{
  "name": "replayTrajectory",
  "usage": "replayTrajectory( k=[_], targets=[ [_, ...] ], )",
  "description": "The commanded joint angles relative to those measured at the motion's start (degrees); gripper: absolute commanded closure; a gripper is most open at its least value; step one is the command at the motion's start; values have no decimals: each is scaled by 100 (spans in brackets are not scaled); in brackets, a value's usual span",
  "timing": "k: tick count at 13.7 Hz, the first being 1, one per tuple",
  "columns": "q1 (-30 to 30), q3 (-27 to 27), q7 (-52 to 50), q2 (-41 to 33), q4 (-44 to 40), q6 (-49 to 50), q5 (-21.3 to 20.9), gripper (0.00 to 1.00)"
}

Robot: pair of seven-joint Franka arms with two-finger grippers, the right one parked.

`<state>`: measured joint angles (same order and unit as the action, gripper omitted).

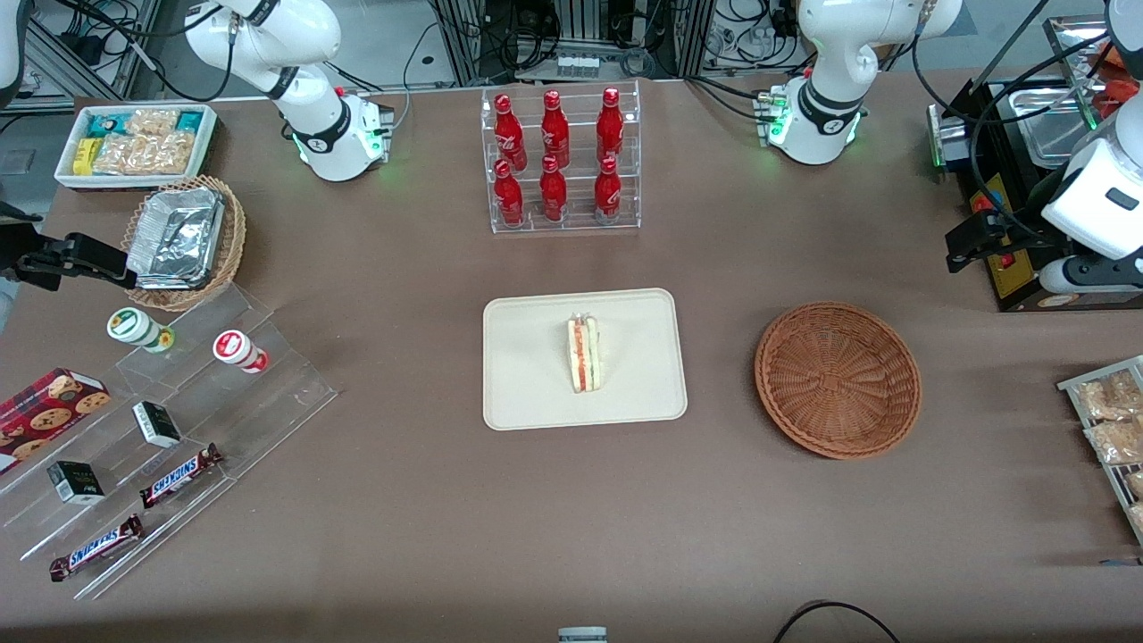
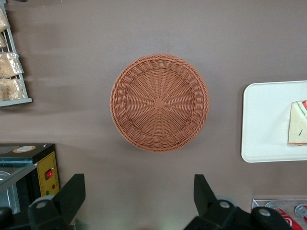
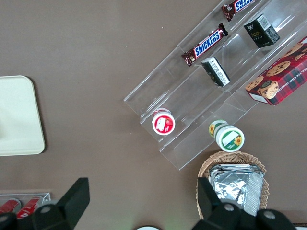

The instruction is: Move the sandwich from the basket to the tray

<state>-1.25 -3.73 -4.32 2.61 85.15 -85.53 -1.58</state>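
Observation:
The sandwich (image 1: 585, 354), a white bread wedge with red and green filling, lies on the cream tray (image 1: 536, 379) in the middle of the table. It also shows in the left wrist view (image 2: 298, 123) on the tray (image 2: 264, 120). The reddish-brown wicker basket (image 1: 838, 379) stands empty beside the tray, toward the working arm's end, and also shows in the left wrist view (image 2: 159, 102). My left gripper (image 1: 969, 243) is open and empty, raised above the table, farther from the front camera than the basket. Its dark fingers (image 2: 72, 194) stand wide apart over bare table.
An acrylic rack of red bottles (image 1: 561, 161) stands farther from the front camera than the tray. A black appliance (image 1: 1009, 179) and a rack of snack packets (image 1: 1112, 420) sit near the working arm. A stepped display (image 1: 179, 420), a foil-filled basket (image 1: 183, 241) and a white bin (image 1: 134, 143) lie toward the parked arm.

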Motion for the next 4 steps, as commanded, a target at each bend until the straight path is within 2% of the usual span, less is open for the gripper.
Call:
replayTrajectory(
  k=[1, 4],
  targets=[
    [-51, 101, 230, 81, -148, 142, -44, 0],
    [-42, 136, 221, 152, -139, 134, -97, 0]
  ],
)
